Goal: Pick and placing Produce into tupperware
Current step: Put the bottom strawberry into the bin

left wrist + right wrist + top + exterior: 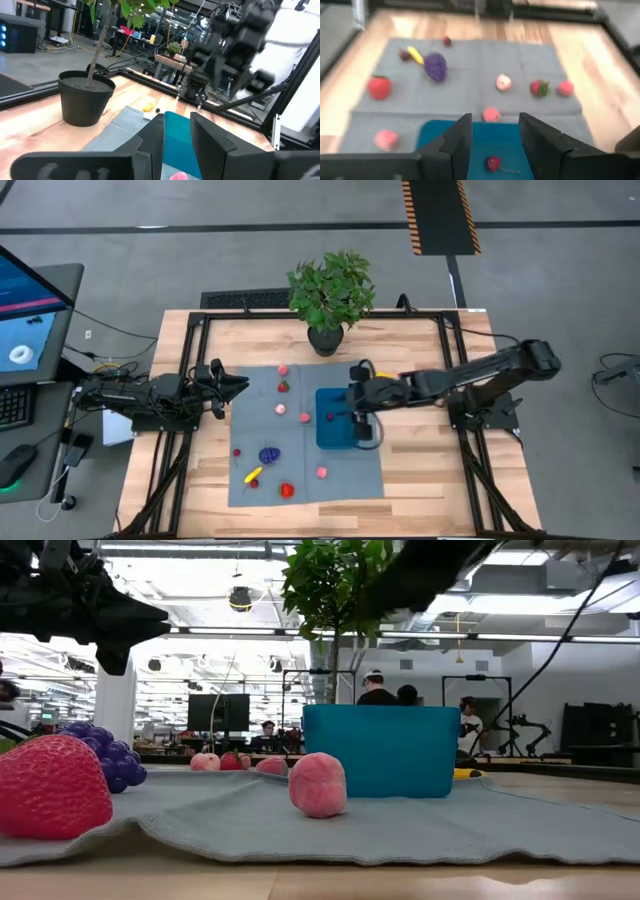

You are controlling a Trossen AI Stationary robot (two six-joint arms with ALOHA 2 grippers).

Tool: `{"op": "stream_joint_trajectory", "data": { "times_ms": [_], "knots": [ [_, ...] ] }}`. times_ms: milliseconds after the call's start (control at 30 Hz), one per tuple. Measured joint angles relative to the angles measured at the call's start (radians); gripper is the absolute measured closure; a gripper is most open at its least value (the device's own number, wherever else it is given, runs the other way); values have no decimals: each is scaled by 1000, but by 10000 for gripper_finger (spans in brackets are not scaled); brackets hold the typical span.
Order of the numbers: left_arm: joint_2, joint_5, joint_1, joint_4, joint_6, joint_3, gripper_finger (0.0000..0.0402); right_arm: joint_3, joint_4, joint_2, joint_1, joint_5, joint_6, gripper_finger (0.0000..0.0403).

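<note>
The right end effector [362, 423] hangs over the blue tupperware [335, 442] just right of the frame's centre in the high view, its two dark fingers [461, 137] parted with nothing between them. Seen from its own wrist, a small dark-red cherry [493, 163] lies on the container's floor between the fingers, apart from both.

The left end effector [238, 385] hovers at the left edge of the grey-blue mat [345, 480], left of centre in the high view. Its fingers [153, 135] stand only narrowly apart and hold nothing.

Most of the rest of the produce lies loose on the mat, all to the left of or below the tupperware in the high view. A pink piece [304, 417] sits just beside the container's left wall; another pale pink one [281, 409] lies a little further left, and a red strawberry-like piece [284, 387] and a pink one [283, 369] lie above that, toward the plant. In the lower left of the mat are the purple grape cluster [269, 454], a yellow banana [253, 475], a red strawberry [287, 490] and a tiny dark red piece [237, 452]. A pink peach [322, 472] rests below the tupperware.

A potted green plant [331, 292] stands on the wooden counter [420, 480] above the mat, at upper centre. In the low view, people sit at desks in the room behind.
</note>
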Motion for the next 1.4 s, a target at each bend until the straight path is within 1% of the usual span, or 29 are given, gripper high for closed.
{"op": "stream_joint_trajectory", "data": {
  "times_ms": [100,200,300,433,467,567,633,733,833,900,967,1067,1200,1267,1300,1400],
  "knots": [
    [0,-9,0,0,3,0,319,-1,-34,-84,27,0,-2,230],
    [0,-14,0,0,3,0,319,-35,-36,-176,59,0,3,236],
    [0,-14,0,0,3,0,319,-85,-31,-271,92,5,21,240],
    [0,-12,0,0,0,0,319,-181,24,-381,146,8,56,244],
    [0,1,0,-1,-15,0,319,-206,48,-406,161,7,70,245],
    [8,96,0,-11,-54,0,319,-288,135,-474,215,11,99,247],
    [17,140,-1,-17,-90,0,319,-339,186,-509,259,28,107,248],
    [50,173,-14,-23,-159,0,319,-401,245,-549,320,40,110,249],
    [102,184,-45,-24,-242,0,319,-438,259,-572,372,107,114,248],
    [148,167,-77,-17,-286,0,319,-460,275,-580,406,153,108,248],
    [196,144,-120,18,-313,0,319,-482,308,-587,438,156,76,250],
    [276,71,-201,121,-327,0,319,-505,360,-588,490,155,34,253],
    [394,-6,-326,314,-233,3,319,-545,419,-588,558,154,0,260],
    [454,-56,-381,329,-192,13,319,-588,468,-590,577,158,-14,265],
    [484,-83,-406,325,-179,26,319,-612,491,-596,584,175,-22,269],
    [569,-147,-458,358,-158,59,319,-702,567,-637,601,291,-45,281]
  ]
}}
